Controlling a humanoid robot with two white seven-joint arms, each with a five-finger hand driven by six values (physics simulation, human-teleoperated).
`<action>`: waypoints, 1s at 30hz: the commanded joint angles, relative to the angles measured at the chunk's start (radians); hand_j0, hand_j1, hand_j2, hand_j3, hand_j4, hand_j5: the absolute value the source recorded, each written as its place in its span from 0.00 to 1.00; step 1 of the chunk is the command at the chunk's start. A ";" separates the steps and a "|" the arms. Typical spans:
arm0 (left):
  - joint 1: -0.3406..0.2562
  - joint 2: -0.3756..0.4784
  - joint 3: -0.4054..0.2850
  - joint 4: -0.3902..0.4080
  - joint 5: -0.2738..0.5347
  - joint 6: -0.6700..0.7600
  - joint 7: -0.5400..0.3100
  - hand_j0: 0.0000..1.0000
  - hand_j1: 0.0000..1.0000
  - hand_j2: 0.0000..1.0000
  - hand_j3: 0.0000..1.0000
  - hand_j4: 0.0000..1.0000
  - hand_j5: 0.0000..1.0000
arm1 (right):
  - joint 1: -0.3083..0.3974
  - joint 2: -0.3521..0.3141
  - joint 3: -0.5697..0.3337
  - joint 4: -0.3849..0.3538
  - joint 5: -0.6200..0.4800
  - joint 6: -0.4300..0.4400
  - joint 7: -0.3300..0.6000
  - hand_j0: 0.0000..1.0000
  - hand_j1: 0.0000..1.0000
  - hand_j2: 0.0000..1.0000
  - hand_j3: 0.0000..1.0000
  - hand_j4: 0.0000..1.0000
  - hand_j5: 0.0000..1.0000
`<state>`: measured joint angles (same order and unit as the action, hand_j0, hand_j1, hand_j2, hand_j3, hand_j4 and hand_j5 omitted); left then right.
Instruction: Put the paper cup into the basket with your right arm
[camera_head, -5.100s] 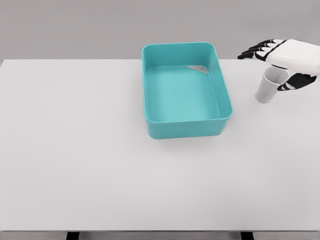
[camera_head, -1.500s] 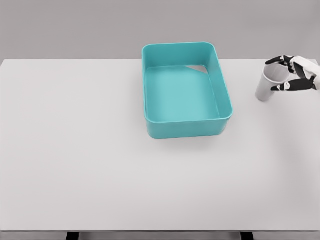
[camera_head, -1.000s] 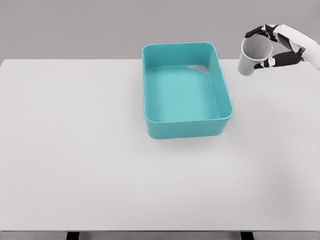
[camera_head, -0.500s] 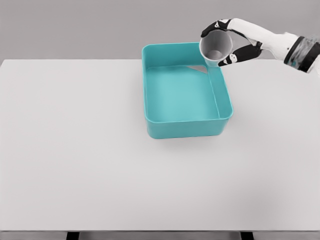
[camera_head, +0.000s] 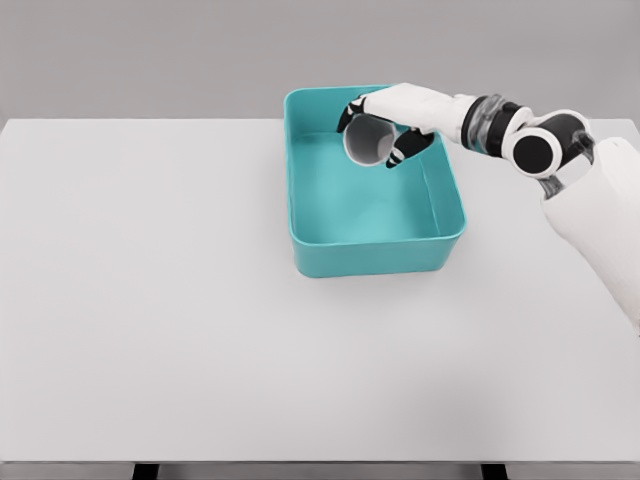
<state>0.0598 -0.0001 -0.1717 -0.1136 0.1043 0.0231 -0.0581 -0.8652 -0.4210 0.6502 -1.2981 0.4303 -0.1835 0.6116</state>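
While the right arm reaches in from the right edge of the frame, its hand (camera_head: 400, 115) sits above the far part of the basket (camera_head: 372, 180), in the upper middle of the frame. The fingers (camera_head: 404, 152) are curled round the cup (camera_head: 368, 140), which they hold tilted, its open mouth turned toward the camera. The cup is clear of the basket floor, over the upper part of the teal interior, near the far wall. The basket stands on the white bench (camera_head: 160, 300), a little right of centre, its long side running away from the camera. A small pale patch shows at the far right inner corner of the basket, partly behind the hand.
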 joint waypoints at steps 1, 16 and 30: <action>0.000 0.000 0.000 0.000 0.000 0.000 0.000 1.00 1.00 1.00 1.00 1.00 1.00 | 0.000 0.011 0.043 0.008 0.058 0.019 -0.001 0.68 0.68 0.68 0.68 0.68 0.68; 0.000 0.000 0.000 0.000 0.000 0.000 0.000 1.00 1.00 1.00 1.00 1.00 1.00 | -0.034 0.056 0.124 0.057 0.122 0.016 -0.001 1.00 1.00 1.00 1.00 1.00 1.00; 0.000 0.000 0.000 0.000 0.000 0.000 0.000 1.00 1.00 1.00 1.00 1.00 1.00 | 0.181 -0.231 -0.441 -0.102 -0.620 -0.100 -0.001 1.00 1.00 1.00 1.00 1.00 1.00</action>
<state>0.0598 -0.0001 -0.1717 -0.1138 0.1042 0.0231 -0.0581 -0.6659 -0.6080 0.3264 -1.3895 -0.0746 -0.2644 0.6114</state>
